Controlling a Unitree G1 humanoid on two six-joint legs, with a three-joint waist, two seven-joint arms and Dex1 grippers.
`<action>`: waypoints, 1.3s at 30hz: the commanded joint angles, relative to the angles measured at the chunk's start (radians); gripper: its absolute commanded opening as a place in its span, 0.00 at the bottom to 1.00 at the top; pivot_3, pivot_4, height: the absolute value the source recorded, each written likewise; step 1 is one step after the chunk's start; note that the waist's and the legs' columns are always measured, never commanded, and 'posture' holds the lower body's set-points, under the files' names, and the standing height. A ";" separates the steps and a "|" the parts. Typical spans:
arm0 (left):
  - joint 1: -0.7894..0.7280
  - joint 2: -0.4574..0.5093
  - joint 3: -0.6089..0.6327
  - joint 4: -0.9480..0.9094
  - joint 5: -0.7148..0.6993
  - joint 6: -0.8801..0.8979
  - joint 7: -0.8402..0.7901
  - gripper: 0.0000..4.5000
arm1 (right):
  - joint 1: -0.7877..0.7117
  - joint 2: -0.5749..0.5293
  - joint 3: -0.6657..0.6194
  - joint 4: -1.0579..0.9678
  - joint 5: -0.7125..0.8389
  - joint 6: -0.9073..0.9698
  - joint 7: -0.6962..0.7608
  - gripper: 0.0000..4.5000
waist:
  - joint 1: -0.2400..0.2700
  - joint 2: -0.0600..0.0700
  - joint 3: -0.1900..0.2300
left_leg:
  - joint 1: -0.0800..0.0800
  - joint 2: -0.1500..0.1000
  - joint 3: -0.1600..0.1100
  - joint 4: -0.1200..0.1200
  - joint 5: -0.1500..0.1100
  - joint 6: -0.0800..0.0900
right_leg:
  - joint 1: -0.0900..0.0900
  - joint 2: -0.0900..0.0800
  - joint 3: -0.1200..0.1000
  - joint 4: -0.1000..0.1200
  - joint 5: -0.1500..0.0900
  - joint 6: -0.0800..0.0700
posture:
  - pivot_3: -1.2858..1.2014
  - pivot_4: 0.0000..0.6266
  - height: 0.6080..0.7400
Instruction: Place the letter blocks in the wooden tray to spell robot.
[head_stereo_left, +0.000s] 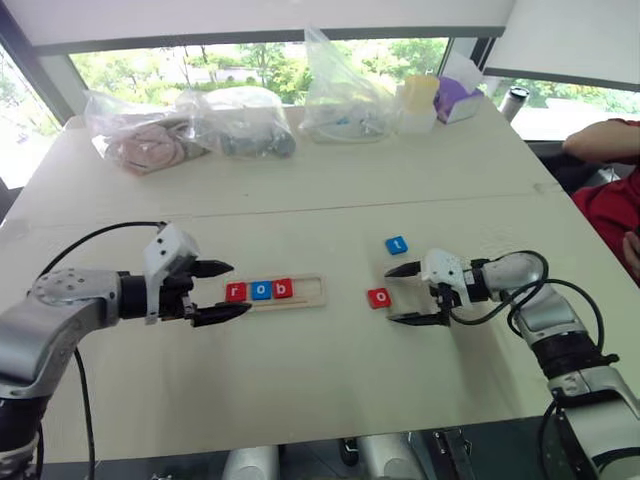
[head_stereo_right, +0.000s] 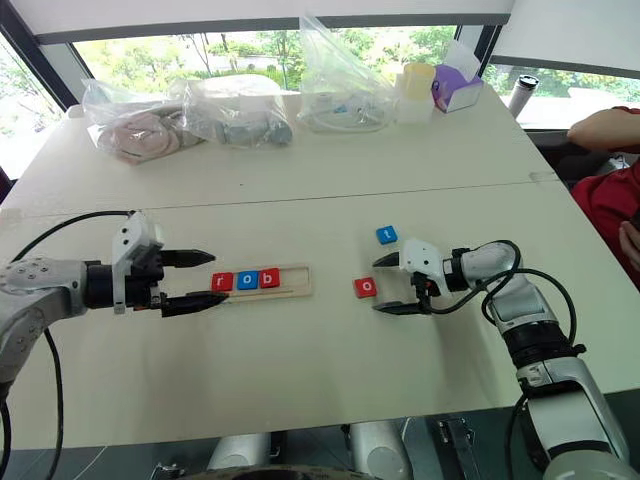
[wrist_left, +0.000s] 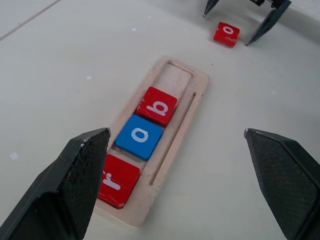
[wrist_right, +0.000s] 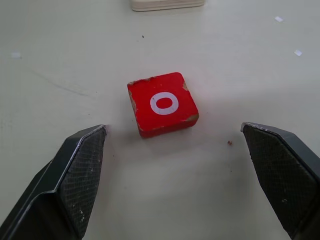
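Three of five letter blocks seated in the wooden tray (head_stereo_left: 310, 291), two loose on the table (head_stereo_left: 300, 390).

Red r (head_stereo_left: 236, 292), blue o (head_stereo_left: 261, 291) and red b (head_stereo_left: 283, 289) side by side at the tray's left end, o and b touching, a small gap between r and o; right part of the recess bare; red o (head_stereo_left: 379, 298) flat on the table to the right of the tray, well apart from it; blue t (head_stereo_left: 397, 245) just beyond and slightly right of the red o; left gripper (head_stereo_left: 222, 291) at the tray's left end, jaws spread wide, holding nothing; right gripper (head_stereo_left: 405, 295) just beside the red o on its right, pointing at it, jaws wide apart, empty, red o between the fingertips' lines without touching; bags (head_stereo_left: 180, 135) and containers along the far edge.
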 joint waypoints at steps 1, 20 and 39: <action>0.005 0.012 0.026 -0.024 -0.010 -0.003 0.001 1.00 | -0.009 0.031 0.022 0.004 -0.008 -0.033 0.008 0.94 | -0.003 0.000 0.000 | 0.000 0.000 0.000 0.000 0.000 0.000 | 0.000 0.000 0.000 0.000 0.000 0.000 | 0.52 0.24 1.00; 0.061 0.091 0.021 0.060 0.064 -0.089 -0.074 1.00 | -0.236 0.225 0.102 -0.160 -0.024 0.343 -0.199 0.25 | -0.003 0.001 0.000 | 0.001 0.004 -0.002 0.001 0.000 -0.001 | -0.003 0.007 0.000 0.005 0.002 -0.009 | 0.52 0.24 1.00; 0.118 0.028 0.054 -0.015 0.038 -0.074 0.029 1.00 | -0.305 0.335 0.245 0.038 -0.177 0.189 -0.180 0.25 | -0.003 0.001 0.000 | 0.000 0.005 0.000 0.002 0.000 -0.001 | -0.003 0.006 0.000 0.004 0.003 -0.008 | 0.52 0.24 1.00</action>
